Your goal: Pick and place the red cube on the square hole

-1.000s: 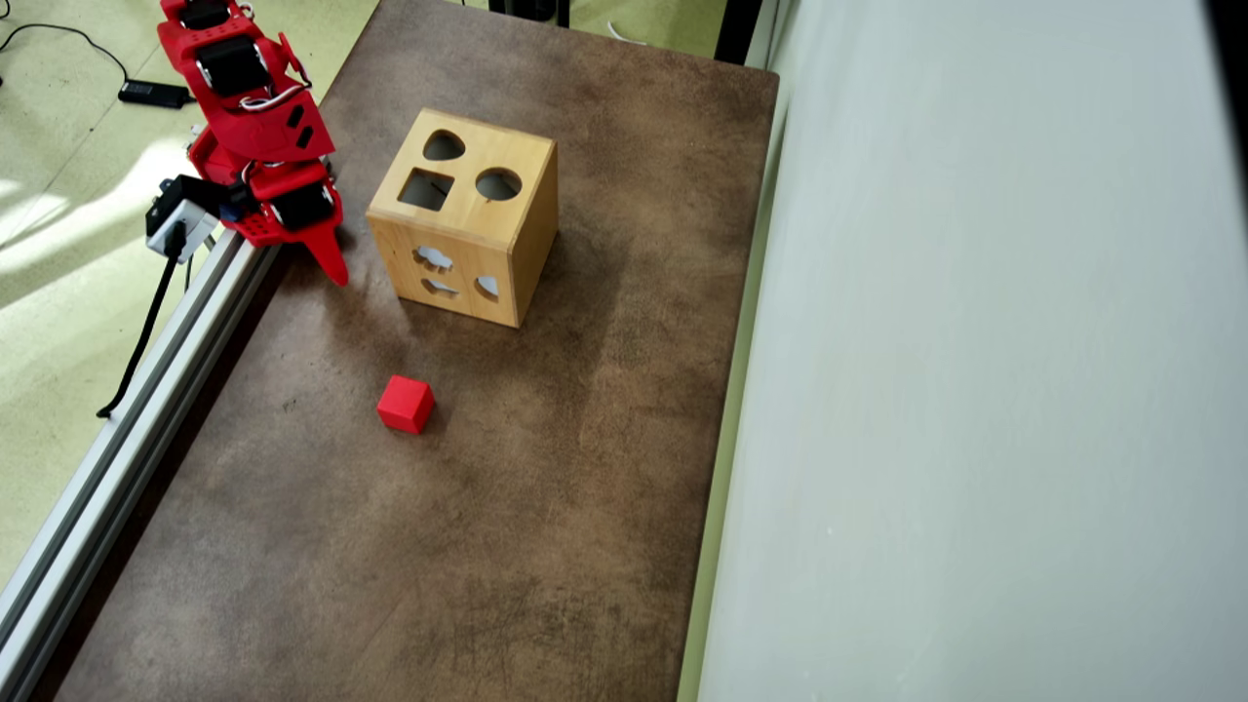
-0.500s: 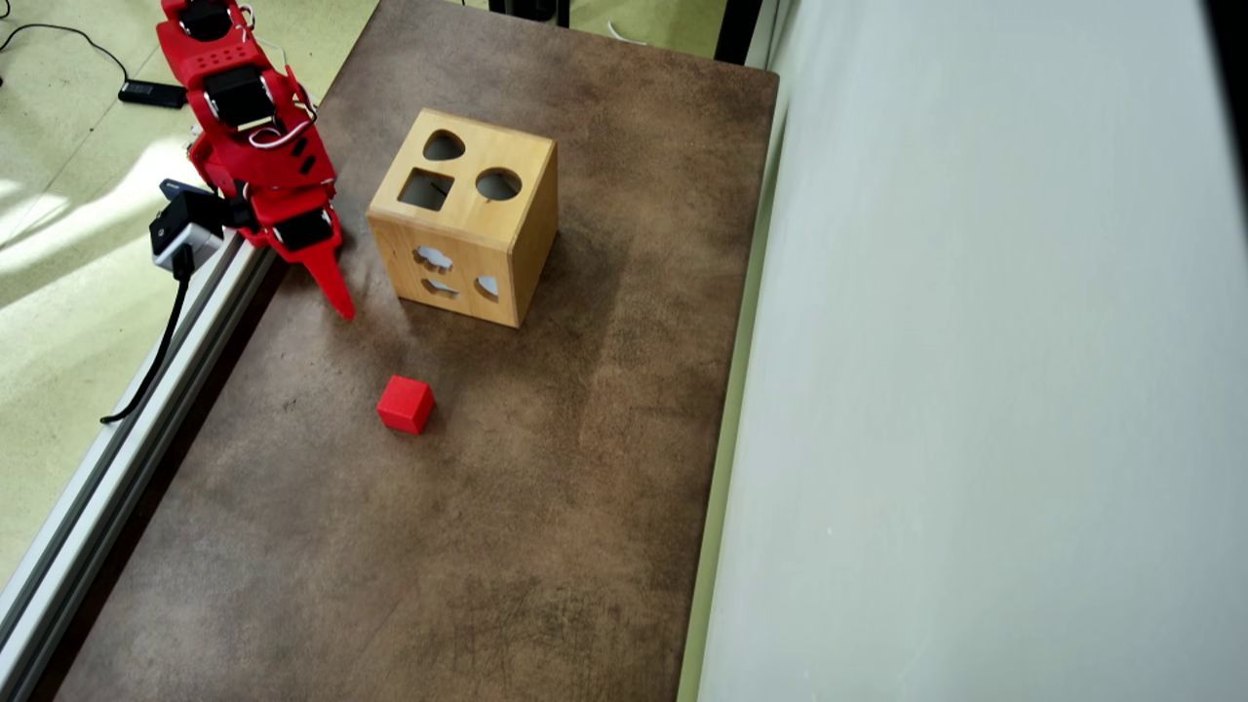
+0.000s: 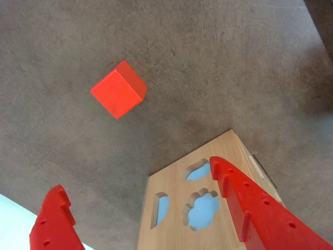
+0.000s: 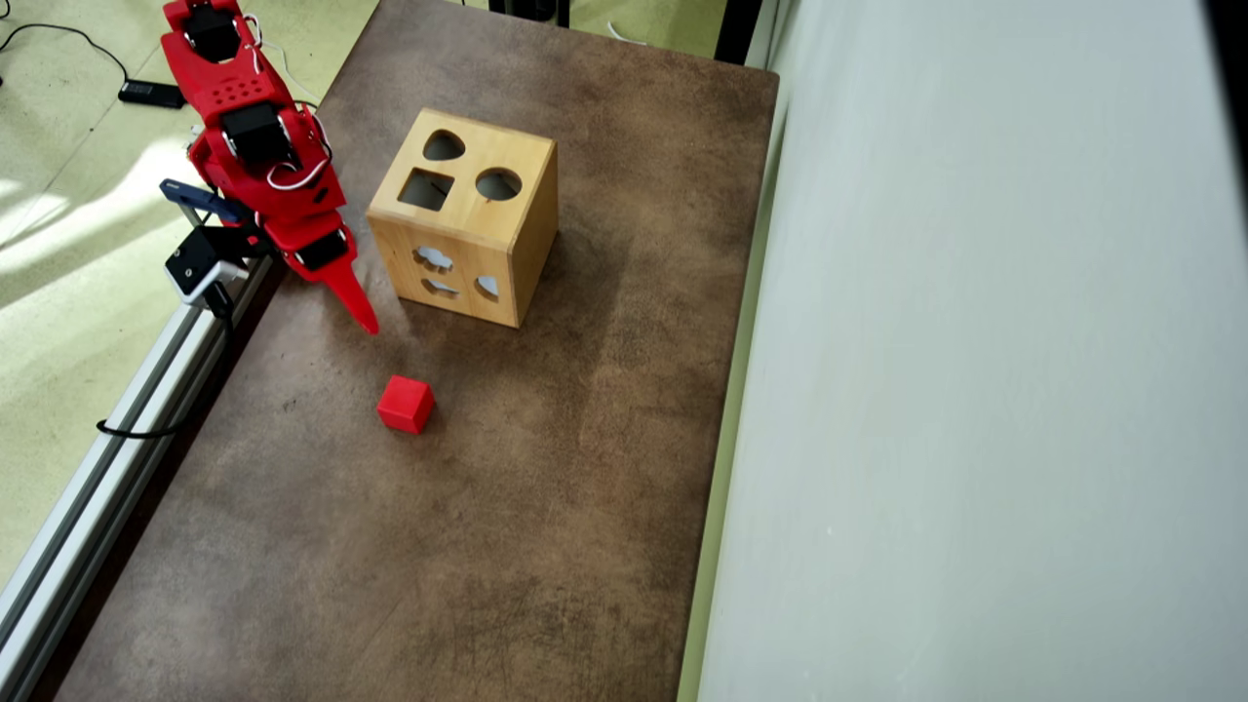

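Observation:
The red cube point(image 4: 406, 404) lies alone on the brown table point(image 4: 507, 565), in front of the wooden box point(image 4: 470, 216). On the box's top face, the square hole point(image 4: 426, 189) is the dark cutout beside a round hole and a heart-shaped hole. My red gripper point(image 4: 363, 318) hovers left of the box's front corner, a short way from the cube. In the wrist view the gripper point(image 3: 135, 174) is open, its fingers wide apart and holding nothing. The cube point(image 3: 118, 89) sits ahead of them and the box's side point(image 3: 176, 232) is close by the right finger point(image 3: 244, 203).
An aluminium rail point(image 4: 117, 448) runs along the table's left edge with a black cable point(image 4: 161, 414) hanging over it. A pale wall panel point(image 4: 975, 390) borders the table's right side. The brown surface stretches on beyond the cube.
The arm has stretched out from the rail, carrying the gripper tip down and right in the overhead view, closer to the red cube. Cube and box have not moved.

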Robot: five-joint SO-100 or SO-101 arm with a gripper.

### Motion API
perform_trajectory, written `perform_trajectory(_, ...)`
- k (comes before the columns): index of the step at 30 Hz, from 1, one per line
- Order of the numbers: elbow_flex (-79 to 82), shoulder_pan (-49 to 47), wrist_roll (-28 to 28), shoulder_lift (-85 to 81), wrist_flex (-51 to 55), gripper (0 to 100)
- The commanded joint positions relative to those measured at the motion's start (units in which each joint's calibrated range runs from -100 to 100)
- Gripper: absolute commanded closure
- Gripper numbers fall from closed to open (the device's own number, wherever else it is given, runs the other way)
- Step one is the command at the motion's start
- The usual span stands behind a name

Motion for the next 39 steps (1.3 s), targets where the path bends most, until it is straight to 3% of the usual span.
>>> perform_trajectory(1,-0.3,-0.8,0.4,1.0,0.2,59)
perform_trajectory(16,-1.2,0.0,16.4,9.4,-0.7,59)
perform_trajectory(39,-1.3,-0.5,17.7,22.0,-8.2,59)
